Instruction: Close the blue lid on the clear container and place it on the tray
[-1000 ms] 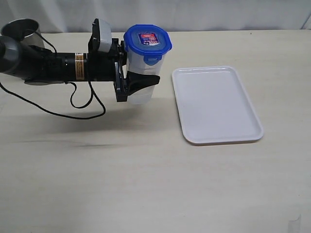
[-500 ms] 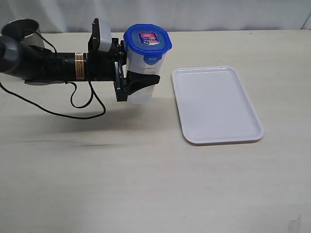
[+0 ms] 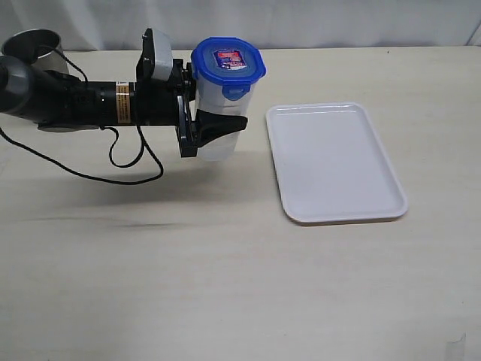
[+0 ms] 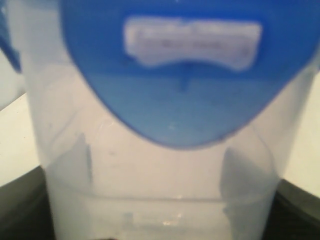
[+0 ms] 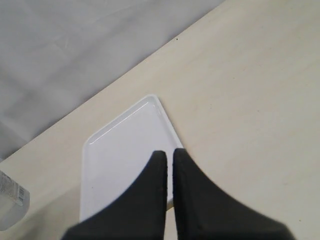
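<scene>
A pale, wood-grained table is seen filling almost the whole exterior view. Its far edge is met along the top of the frame by a white cloth. A flat white rectangular tray with rounded corners and a low raised rim is laid directly on the surface, right of centre – its long sides run away from the viewer and its inside is bare. A grey rounded part of the robot's arm is seen in the upper left corner, close to the far edge and well apart from the tray. A thin black cable is looped over the surface at left. A faint dark streak is marked on the wood below it.
</scene>
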